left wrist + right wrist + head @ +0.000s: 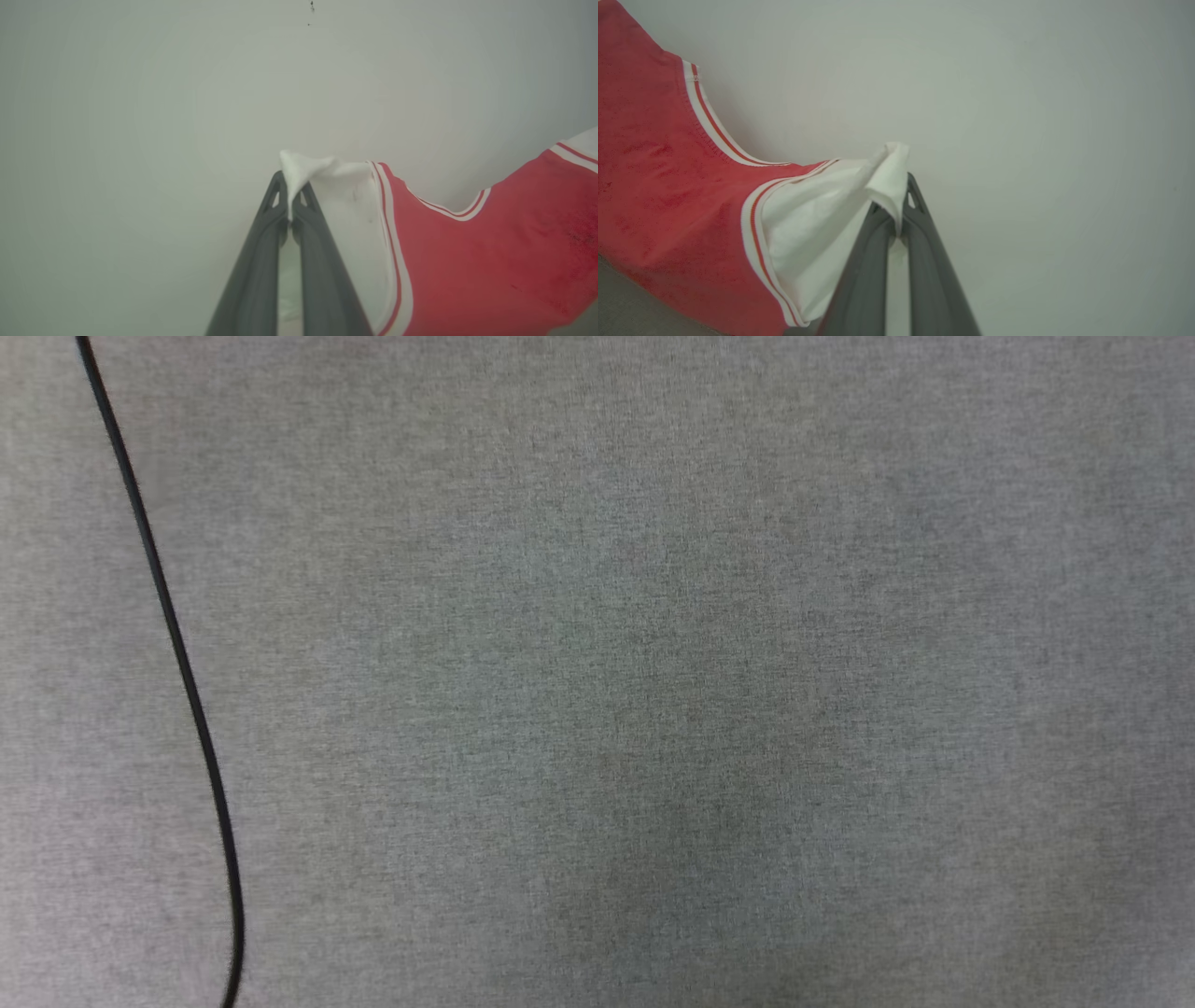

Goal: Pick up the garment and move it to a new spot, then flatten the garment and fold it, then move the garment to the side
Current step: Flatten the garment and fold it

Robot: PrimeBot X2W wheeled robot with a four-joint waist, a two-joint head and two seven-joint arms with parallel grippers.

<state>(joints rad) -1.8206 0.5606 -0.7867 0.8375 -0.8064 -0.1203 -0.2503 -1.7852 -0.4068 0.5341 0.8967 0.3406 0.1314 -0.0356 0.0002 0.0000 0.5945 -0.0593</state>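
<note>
The garment (pixel 472 261) is a red jersey with white sleeves and red-white striped trim. It hangs stretched between both arms against a pale wall. In the left wrist view my left gripper (pixel 290 186) is shut on the tip of one white sleeve, with the red body running off to the right. In the right wrist view my right gripper (pixel 901 186) is shut on the other white sleeve, and the garment (pixel 668 186) spreads to the left. Its lower part and any print are out of view.
The head view looks down on a flat grey fabric surface (pixel 653 691). A thin black cable (pixel 177 653) runs down its left side. A strip of the grey surface (pixel 626 308) shows under the shirt in the right wrist view.
</note>
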